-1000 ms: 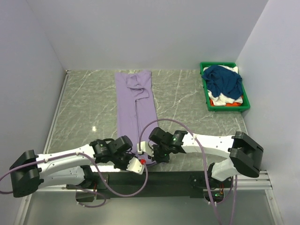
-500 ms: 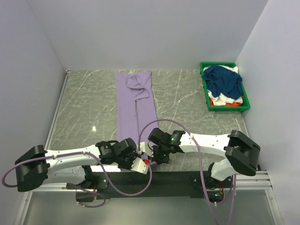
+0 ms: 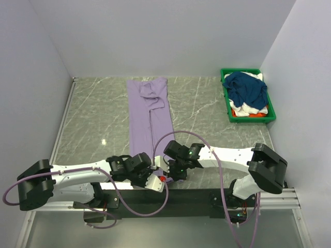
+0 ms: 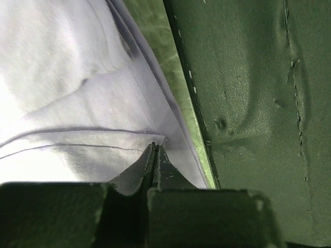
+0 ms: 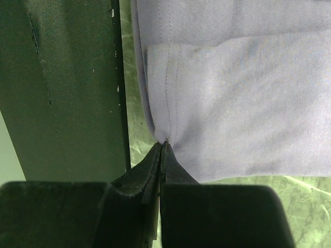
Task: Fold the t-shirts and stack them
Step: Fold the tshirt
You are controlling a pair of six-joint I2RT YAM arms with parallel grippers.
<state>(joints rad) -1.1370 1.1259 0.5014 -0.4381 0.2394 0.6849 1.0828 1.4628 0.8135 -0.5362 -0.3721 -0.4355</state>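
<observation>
The lavender t-shirt (image 3: 150, 116) lay as a long, narrow strip on the bench (image 3: 217, 134), its long axis running straight away from the arms. Both grippers met it at the near hem. The left gripper (image 4: 155, 150) and right gripper (image 5: 163, 147) were each clamped shut on cloth, side by side. The strip's whole free length lay ahead of them.

Plain lavender t-shirt (image 3: 150, 116), grey marbled worktop (image 3: 98, 113) with pale veins, bright green bin (image 3: 226, 103), dark navy t-shirt (image 3: 248, 89), white garment (image 3: 247, 107), orange garment (image 3: 240, 113), left arm (image 3: 72, 176) and right arm (image 3: 232, 155) white with black joints
</observation>
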